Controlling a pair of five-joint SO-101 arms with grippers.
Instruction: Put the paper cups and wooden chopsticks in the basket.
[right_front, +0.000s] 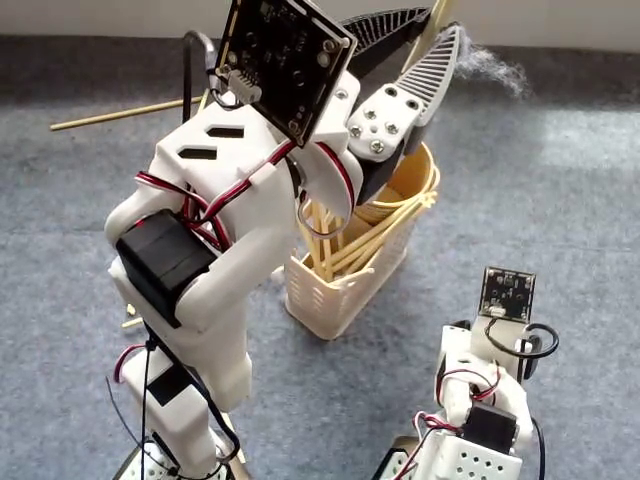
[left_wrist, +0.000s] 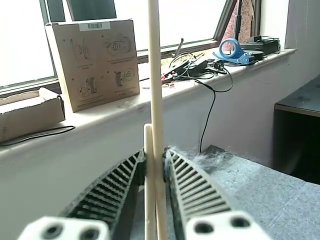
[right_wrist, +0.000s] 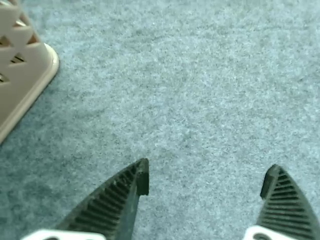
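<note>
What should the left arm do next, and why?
Probably ease the left gripper down toward the basket before opening. It is shut on chopsticks that are held high and point upward, and the basket, with cups and other chopsticks inside, stands beneath the arm.

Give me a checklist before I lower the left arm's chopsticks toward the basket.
1. Grip: left gripper shut on chopsticks, ok.
2. Aim: chopsticks over basket, cannot tell.
3. Clearance: right gripper open, apart from basket, ok.
4. Contents: cup in basket, ok.
5. Leftovers: loose chopstick on the table, not ok.
</note>
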